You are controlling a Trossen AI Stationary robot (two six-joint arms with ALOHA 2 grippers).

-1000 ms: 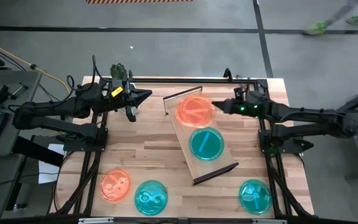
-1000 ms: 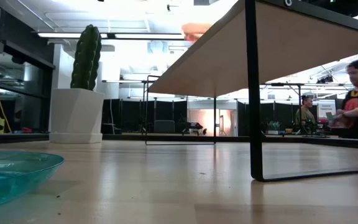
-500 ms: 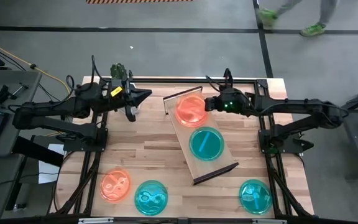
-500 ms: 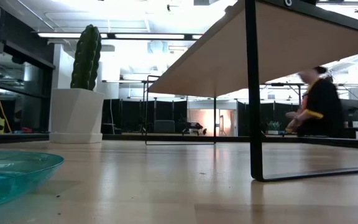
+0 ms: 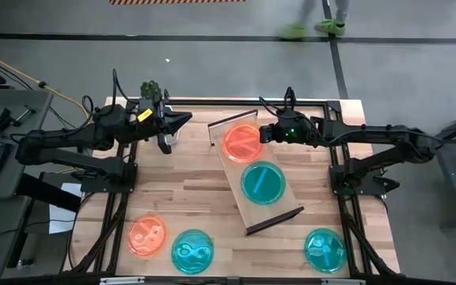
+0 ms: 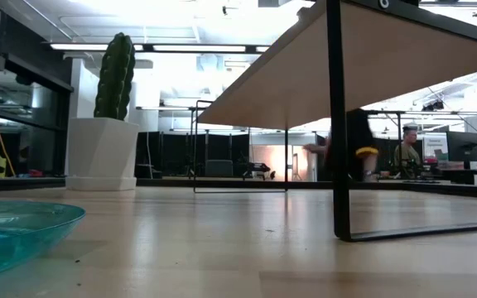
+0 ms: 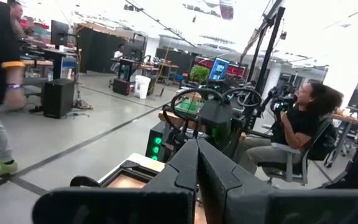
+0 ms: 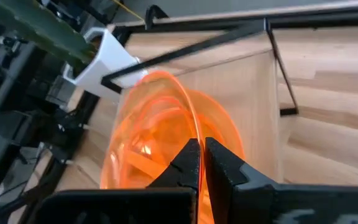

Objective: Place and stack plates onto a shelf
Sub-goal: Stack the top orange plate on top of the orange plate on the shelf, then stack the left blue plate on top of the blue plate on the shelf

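Right tool (image 5: pixel 264 134) sat at the far end of the shelf (image 5: pixel 285 192), its fingers (image 8: pixel 190 163) drawn nearly together at the rim of the orange plates (image 5: pixel 243 141) stacked there. In the right wrist view two orange rims showed, one inside the other, the upper one tilted and not seated flat. Whether the fingertips pinched that rim or merely touched it could not be told from these views.

Left tool (image 5: pixel 184 120) waited over the far left part of the tabletop (image 5: pixel 188 198), well apart from the shelf, its fingers closed on nothing.

One teal plate (image 5: pixel 261 182) lay on the middle of the shelf. Three more plates remained on the near tabletop: an orange one (image 5: pixel 146 236) and a teal one (image 5: pixel 192 251) side by side at the left, and another teal one (image 5: pixel 324 250) at the right. In the low view, a teal rim (image 6: pixel 15 232) filled the near left corner.

The step in hand looked like settling the top orange plate into the one beneath. To do it well, the right tool should have eased the raised edge down until both rims ran level, kept any push light so the stack did not slide toward the dark end rail (image 5: pixel 232 119), and then withdrawn straight back along the shelf's surface rather than lifting, lest a fingertip catch the rim and tip the plate out again.
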